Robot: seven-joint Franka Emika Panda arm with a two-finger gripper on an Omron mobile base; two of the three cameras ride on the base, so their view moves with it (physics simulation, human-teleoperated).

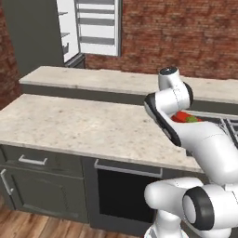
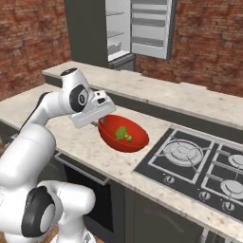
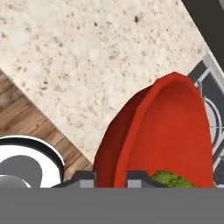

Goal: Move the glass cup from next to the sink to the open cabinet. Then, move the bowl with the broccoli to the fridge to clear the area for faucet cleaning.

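Above the beige worktop [image 2: 95,147], beside the stove [image 2: 199,161], the red bowl with the broccoli [image 2: 124,133] hangs clear of the surface, gripped at its near rim. Keep the bowl level during transport so the broccoli [image 2: 124,134] stays inside, and carry it high enough to clear the rear worktop on the way to the open fridge [image 2: 137,28]. The tool [image 2: 101,124] is nearly closed, its two fingers [image 3: 81,178] pinching the bowl's rim wall between them.
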